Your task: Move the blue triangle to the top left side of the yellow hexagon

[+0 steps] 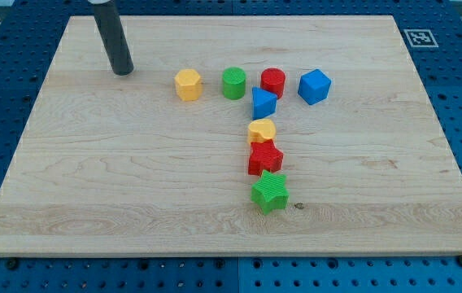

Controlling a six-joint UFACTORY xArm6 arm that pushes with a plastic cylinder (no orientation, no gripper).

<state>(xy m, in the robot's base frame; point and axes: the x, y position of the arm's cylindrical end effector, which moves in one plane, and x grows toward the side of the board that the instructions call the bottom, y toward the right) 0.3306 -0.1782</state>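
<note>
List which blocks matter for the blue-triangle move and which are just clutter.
In the job: blue triangle; yellow hexagon; my tip, left of the hexagon, touching nothing.

Lying about: green cylinder; red cylinder; blue cube; yellow block; red star; green star.

My tip [122,72]: far left on the tabletop [133,179], well apart from every block.
Far row, left to right: yellow hexagon [188,84], green cylinder [233,83], red cylinder [272,82], blue cube [314,86].
Blue triangle [263,103]: just nearer than the red cylinder.
Column toward the near edge: yellow block [262,130], red star [264,158], green star [269,191].
</note>
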